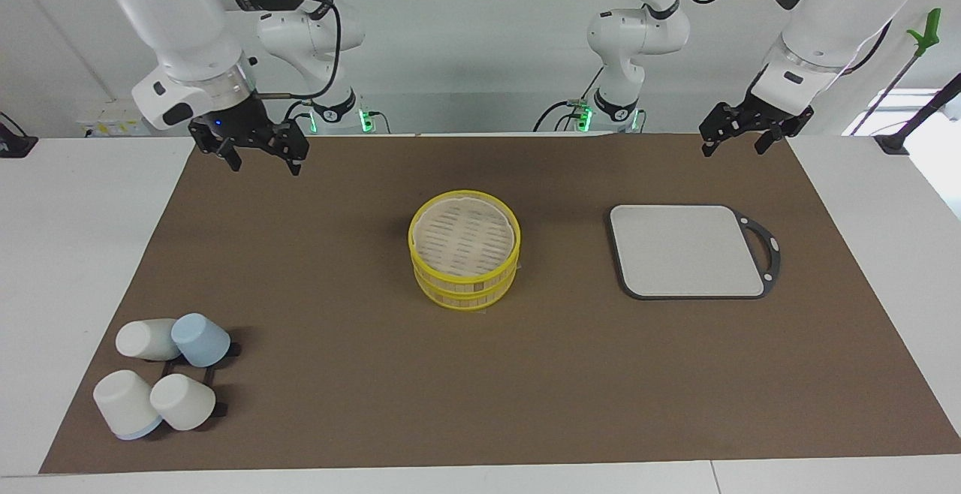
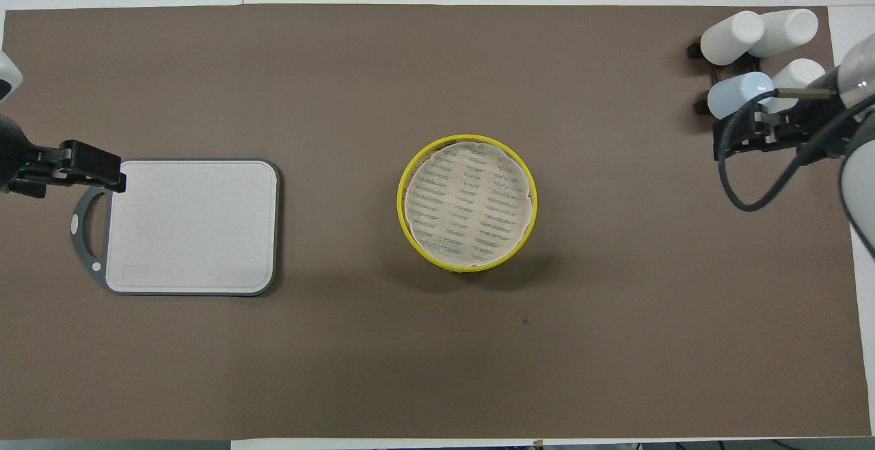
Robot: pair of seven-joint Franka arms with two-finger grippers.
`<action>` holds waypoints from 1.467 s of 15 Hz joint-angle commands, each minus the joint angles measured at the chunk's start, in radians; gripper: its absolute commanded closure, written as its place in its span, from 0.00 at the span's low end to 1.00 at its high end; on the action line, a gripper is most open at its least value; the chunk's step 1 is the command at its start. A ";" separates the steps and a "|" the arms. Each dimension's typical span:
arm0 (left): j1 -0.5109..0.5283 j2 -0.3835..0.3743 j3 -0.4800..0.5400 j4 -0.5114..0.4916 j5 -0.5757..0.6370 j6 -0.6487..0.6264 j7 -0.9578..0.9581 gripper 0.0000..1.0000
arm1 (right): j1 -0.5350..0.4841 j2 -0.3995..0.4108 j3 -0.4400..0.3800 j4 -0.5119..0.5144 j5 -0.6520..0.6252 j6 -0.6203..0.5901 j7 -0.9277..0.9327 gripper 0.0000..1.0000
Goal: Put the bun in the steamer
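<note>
The yellow-rimmed steamer (image 1: 464, 289) stands in the middle of the brown mat as two stacked yellow tiers, with a pale slatted surface showing on top; it also shows in the overhead view (image 2: 467, 269). No bun shows in either view; it is hidden or out of view. My right gripper (image 1: 259, 158) hangs open and empty above the mat near the cup rack, at the right arm's end, and shows in the overhead view (image 2: 752, 137). My left gripper (image 1: 737, 141) hangs open and empty above the cutting board, at the left arm's end (image 2: 89, 166).
A grey cutting board (image 1: 687, 250) with a dark handle (image 2: 191, 224) lies between the steamer and the left arm's end. Several white and pale blue cups (image 1: 161, 374) (image 2: 759, 46) lie on a black rack, farther from the robots, at the right arm's end.
</note>
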 commanded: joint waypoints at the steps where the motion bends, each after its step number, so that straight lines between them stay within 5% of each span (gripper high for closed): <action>1: 0.015 0.002 -0.004 0.005 -0.017 0.014 0.017 0.00 | -0.056 -0.039 0.014 -0.033 0.019 -0.005 -0.107 0.00; 7: 0.007 0.002 -0.005 0.004 -0.017 0.017 0.017 0.00 | 0.005 -0.074 -0.049 -0.064 0.020 -0.025 -0.112 0.00; 22: 0.030 -0.005 -0.004 -0.014 -0.017 0.022 0.041 0.00 | -0.024 -0.045 -0.049 -0.033 0.022 0.001 -0.115 0.00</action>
